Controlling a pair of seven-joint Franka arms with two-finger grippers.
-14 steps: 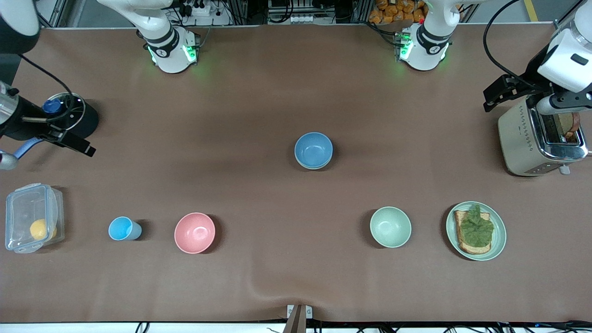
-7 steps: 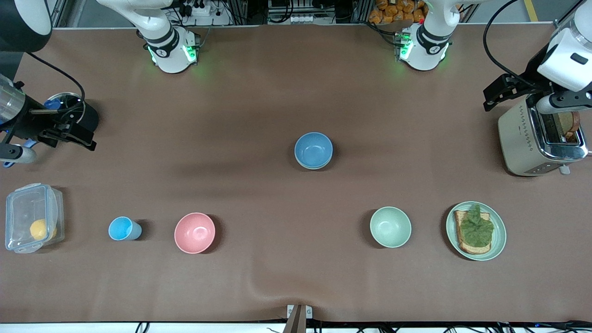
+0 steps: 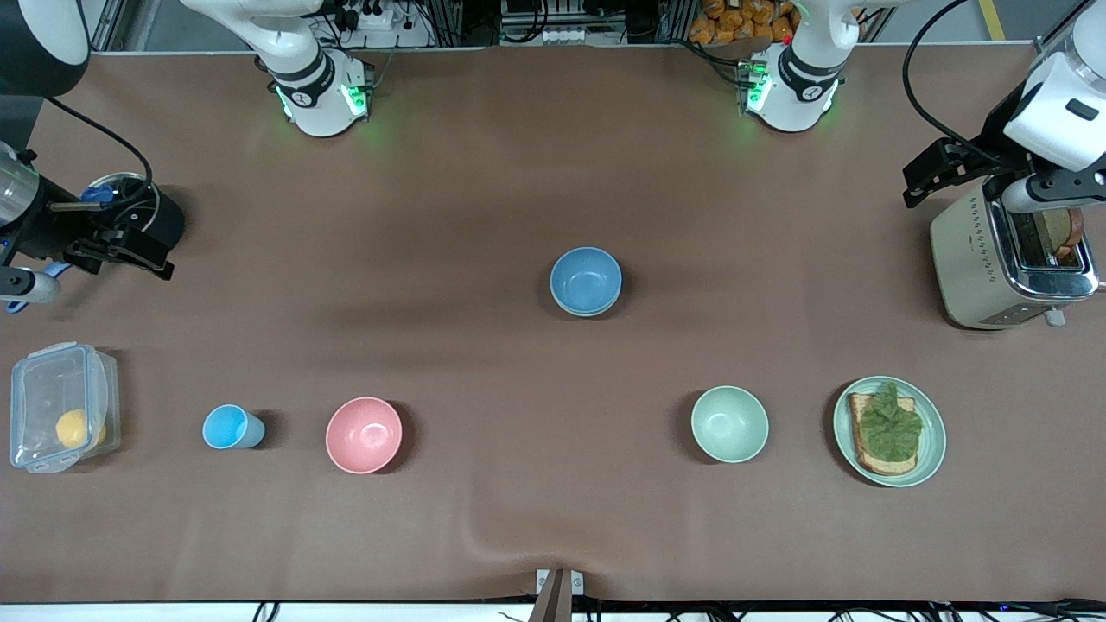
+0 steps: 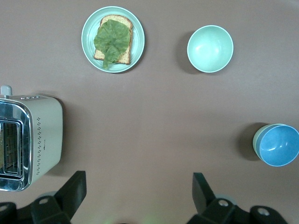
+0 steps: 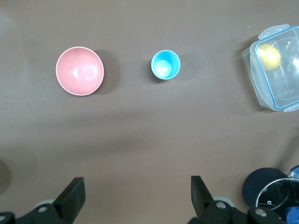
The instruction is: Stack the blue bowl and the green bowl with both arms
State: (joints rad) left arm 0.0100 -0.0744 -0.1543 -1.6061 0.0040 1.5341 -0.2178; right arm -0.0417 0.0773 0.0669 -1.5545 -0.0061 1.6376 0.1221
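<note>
the blue bowl [image 3: 586, 278] already sits nested in a green bowl [image 4: 256, 140] mid-bench, so the stack looks done, though only a green rim shows. a second green bowl [image 3: 729, 423] stands apart, nearer the camera. left end effector [image 4: 139, 190], fingers wide and empty, is over bare bench by the toaster [image 3: 1011, 255]; right end effector [image 5: 138, 192], equally wide, is over bench near the black pot [image 3: 138, 214].

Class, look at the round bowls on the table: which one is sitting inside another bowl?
The blue bowl near the table's middle. It is nested in a green bowl, whose rim shows beneath it. The pink bowl and the other green bowl stand alone.
</note>
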